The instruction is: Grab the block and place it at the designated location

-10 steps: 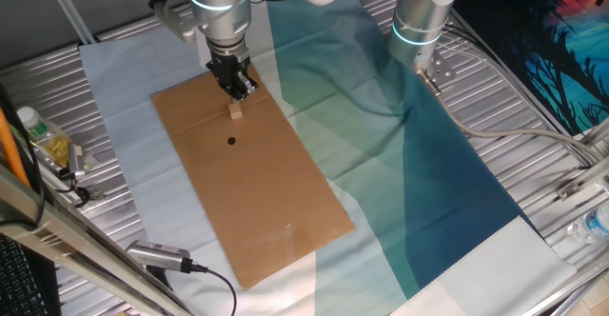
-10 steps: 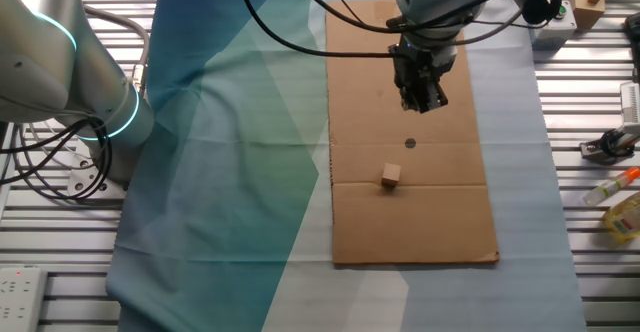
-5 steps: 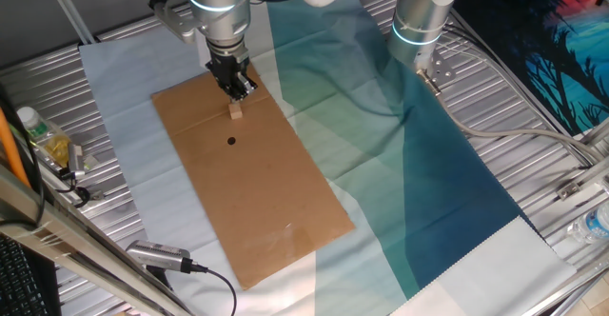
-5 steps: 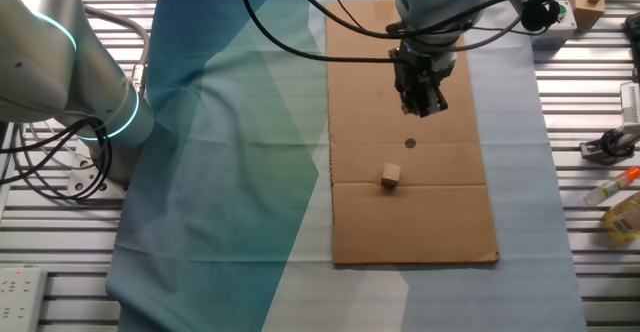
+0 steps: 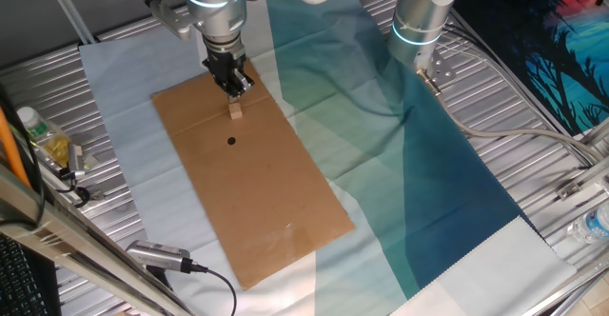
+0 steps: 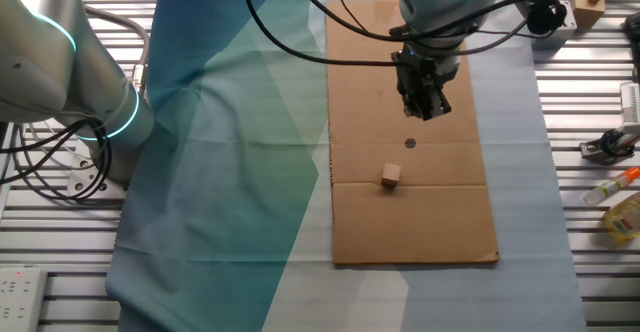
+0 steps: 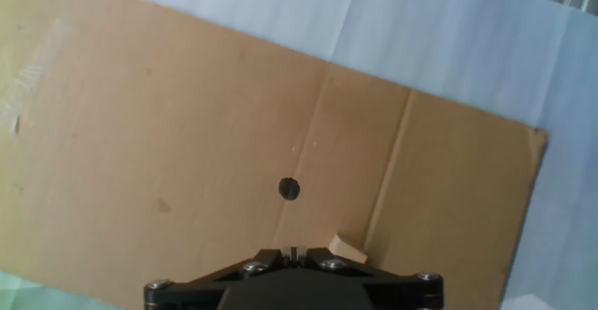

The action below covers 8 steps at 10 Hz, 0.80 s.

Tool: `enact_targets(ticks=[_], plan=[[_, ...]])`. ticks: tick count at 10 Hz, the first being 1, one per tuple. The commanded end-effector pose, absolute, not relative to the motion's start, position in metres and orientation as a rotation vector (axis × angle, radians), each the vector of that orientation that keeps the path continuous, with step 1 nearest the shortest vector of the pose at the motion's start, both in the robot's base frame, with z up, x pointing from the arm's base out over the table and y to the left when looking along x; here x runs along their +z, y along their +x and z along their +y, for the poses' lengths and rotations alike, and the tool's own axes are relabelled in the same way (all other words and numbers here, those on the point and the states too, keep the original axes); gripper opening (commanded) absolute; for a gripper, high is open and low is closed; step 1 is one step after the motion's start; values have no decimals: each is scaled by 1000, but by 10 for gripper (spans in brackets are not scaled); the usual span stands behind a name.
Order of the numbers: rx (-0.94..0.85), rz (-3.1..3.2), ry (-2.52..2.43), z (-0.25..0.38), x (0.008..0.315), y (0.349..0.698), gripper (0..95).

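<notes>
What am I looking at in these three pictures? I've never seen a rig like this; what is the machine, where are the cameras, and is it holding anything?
The machine is a robot arm ending in a two-finger gripper. Two pictures come from fixed cameras looking at the table from different sides; the third comes from a camera on the hand itself, looking down along the fingers.

On the table lies a flat sheet of brown cardboard over pale and teal cloth. On the cardboard sit a tiny wooden block and a small black dot, the spot where the block should go.

The gripper hangs above the cardboard with nothing in it; the block lies by itself, apart from the dot. Whether the fingers are open or shut cannot be told here.
</notes>
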State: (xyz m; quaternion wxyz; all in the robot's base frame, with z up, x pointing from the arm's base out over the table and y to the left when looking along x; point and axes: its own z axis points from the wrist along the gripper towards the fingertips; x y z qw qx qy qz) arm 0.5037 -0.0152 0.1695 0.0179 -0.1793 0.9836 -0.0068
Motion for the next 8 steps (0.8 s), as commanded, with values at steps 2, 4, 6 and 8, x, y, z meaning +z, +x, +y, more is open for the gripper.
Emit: enact_targets(ticks=[2,4,6,8], plan=[[-17,3053,-571,-22,166,505,0],[-16,3051,-576,-23,167,505,0],[-18,3051,-586,-26,168,505,0],[-22,3049,-568,-27,169,506,0]])
